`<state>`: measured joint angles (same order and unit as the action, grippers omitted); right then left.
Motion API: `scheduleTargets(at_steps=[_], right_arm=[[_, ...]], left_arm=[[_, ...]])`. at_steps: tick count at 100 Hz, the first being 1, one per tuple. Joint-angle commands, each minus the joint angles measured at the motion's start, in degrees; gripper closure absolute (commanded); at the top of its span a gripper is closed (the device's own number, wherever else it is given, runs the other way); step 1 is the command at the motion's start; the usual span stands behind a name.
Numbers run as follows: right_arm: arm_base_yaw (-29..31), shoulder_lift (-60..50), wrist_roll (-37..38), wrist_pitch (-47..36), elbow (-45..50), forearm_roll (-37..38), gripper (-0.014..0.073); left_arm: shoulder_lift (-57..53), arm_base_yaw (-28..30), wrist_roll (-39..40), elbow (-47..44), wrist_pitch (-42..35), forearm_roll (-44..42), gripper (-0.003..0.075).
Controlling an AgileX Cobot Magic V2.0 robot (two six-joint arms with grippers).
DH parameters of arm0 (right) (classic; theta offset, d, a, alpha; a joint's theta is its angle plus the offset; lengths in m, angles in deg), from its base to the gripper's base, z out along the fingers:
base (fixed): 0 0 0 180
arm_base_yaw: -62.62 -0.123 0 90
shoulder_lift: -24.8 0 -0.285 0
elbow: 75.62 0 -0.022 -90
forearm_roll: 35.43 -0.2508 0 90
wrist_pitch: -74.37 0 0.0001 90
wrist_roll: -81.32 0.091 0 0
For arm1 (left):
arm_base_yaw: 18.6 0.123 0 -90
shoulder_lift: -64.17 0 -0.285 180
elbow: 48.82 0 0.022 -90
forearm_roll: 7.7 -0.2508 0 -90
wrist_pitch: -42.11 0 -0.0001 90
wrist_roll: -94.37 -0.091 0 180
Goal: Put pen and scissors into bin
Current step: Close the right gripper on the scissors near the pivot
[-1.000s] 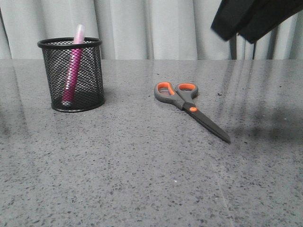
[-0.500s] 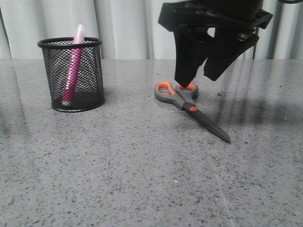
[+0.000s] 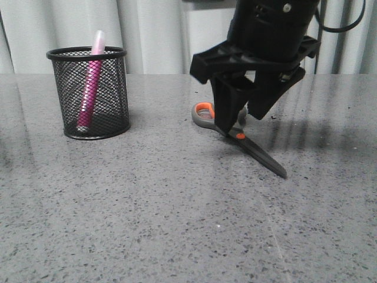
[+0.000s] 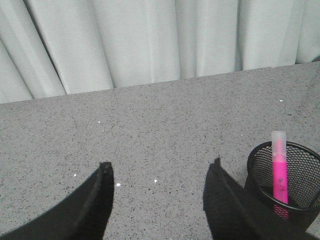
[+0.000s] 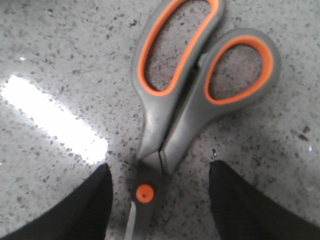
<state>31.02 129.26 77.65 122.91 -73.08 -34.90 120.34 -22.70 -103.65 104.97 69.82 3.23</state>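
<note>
Dark grey scissors [image 3: 235, 131] flat on worktop [image 3: 177, 206], right end effector [image 5: 159, 197] spread astride pivot. Risk: blades swing apart or slip when lifted. Pen [image 3: 91, 82] already in bin [image 3: 89, 94]; left end effector [image 4: 157, 197] apart, idle.

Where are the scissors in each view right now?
Front: the scissors lie flat right of centre, handles partly behind the open right gripper.
Left wrist: not in it.
Right wrist: the handle loops fill the middle, neck between the fingers.
Shared landmark: the orange pivot dot.
</note>
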Motion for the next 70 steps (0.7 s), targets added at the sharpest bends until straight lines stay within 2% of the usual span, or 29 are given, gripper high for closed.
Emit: scheduleTargets(at_steps=[1,10,40,59,70], right_arm=[[-0.87,-1.61,2.29,-2.91,-1.88,3.82,0.0204],[-1.45,-1.28,4.82,-3.24,-1.88,6.73,0.0204],[-1.45,1.40,9.36,-3.93,-1.88,6.80,0.0204],[-1.45,1.62,9.49,-5.30,-1.88,3.60,0.0204],[-1.45,1.62,9.49,-4.32,-1.88,3.07,0.0288]], left_arm=[[-0.44,0.21,0.37,1.58,-4.59,1.04,0.0344],[-0.44,0.21,0.37,1.58,-4.86,1.04,0.0344],[-0.44,0.21,0.37,1.58,-5.02,1.04,0.0344],[-0.44,0.21,0.37,1.58,-5.02,1.04,0.0344],[-0.44,0.21,0.37,1.58,-5.02,1.04,0.0344]])
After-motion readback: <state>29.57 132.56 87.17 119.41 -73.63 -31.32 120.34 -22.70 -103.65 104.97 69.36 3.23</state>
